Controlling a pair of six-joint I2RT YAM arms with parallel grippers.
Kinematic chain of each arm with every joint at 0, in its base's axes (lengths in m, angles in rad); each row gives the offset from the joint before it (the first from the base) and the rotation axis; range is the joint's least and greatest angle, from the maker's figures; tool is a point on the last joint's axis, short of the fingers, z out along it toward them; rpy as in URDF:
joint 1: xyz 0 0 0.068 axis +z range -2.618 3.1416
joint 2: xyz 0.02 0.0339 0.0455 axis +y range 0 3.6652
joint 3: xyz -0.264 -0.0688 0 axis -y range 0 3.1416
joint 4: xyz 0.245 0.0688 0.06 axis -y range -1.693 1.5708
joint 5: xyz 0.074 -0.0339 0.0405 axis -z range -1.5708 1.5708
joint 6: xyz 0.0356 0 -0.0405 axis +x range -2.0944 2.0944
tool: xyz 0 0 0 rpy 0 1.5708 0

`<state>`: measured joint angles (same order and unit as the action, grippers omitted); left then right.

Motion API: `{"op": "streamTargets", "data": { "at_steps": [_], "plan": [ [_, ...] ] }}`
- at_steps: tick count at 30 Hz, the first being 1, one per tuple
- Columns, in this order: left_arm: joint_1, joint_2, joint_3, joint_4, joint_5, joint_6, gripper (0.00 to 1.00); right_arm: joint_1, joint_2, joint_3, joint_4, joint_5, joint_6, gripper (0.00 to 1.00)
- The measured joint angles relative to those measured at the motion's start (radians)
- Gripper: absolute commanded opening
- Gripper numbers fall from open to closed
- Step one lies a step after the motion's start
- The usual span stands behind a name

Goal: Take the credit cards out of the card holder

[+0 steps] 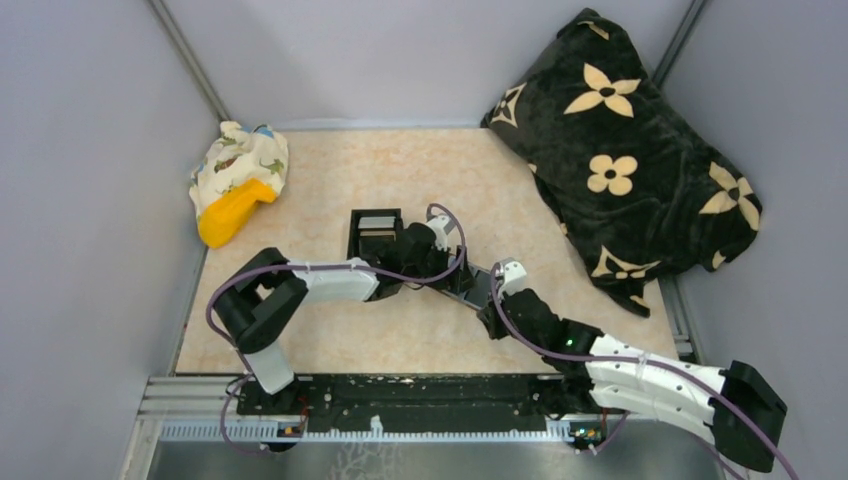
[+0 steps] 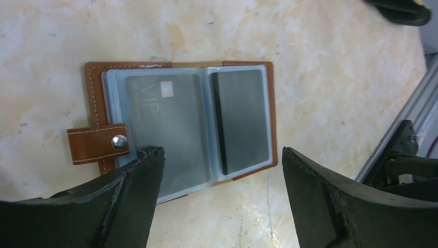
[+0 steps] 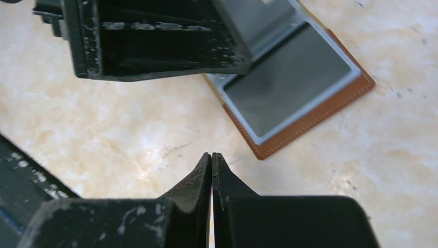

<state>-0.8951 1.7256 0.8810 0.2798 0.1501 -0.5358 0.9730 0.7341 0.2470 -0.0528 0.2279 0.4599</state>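
The card holder point(image 2: 94, 98) lies open and flat on the table, brown leather outside and blue-grey sleeves inside, with its snap tab point(image 2: 98, 144) at the left. A grey VIP card point(image 2: 160, 119) sits in the left sleeve and a dark card point(image 2: 243, 119) in the right. My left gripper point(image 2: 221, 155) is open above the holder's near edge, its left finger point(image 2: 134, 191) over the left sleeve's corner. My right gripper point(image 3: 212, 155) is shut and empty, just short of the holder's corner point(image 3: 310, 119). In the top view the holder point(image 1: 480, 288) lies between the left gripper point(image 1: 450, 272) and right gripper point(image 1: 492, 312).
A small black open box point(image 1: 375, 232) stands just behind the left gripper. A dinosaur-print cloth with a yellow object point(image 1: 235, 185) lies at the back left. A black flowered blanket point(image 1: 630, 150) fills the back right. Grey walls close in the table on three sides.
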Motion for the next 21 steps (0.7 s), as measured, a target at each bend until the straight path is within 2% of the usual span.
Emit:
{"op": "streamTargets", "data": {
  "at_steps": [4,11,21],
  "plan": [
    [0.000,0.060,0.016,0.010,-0.023,-0.014,0.87,0.000,-0.022,-0.025,-0.034,0.066,0.051,0.00],
    [0.000,0.109,0.066,0.022,-0.035,-0.057,0.79,0.000,-0.004,-0.025,-0.031,0.091,0.093,0.00],
    [0.000,-0.030,-0.092,0.010,-0.066,-0.156,0.77,-0.043,0.049,-0.079,0.015,0.070,0.139,0.00]
  ]
}}
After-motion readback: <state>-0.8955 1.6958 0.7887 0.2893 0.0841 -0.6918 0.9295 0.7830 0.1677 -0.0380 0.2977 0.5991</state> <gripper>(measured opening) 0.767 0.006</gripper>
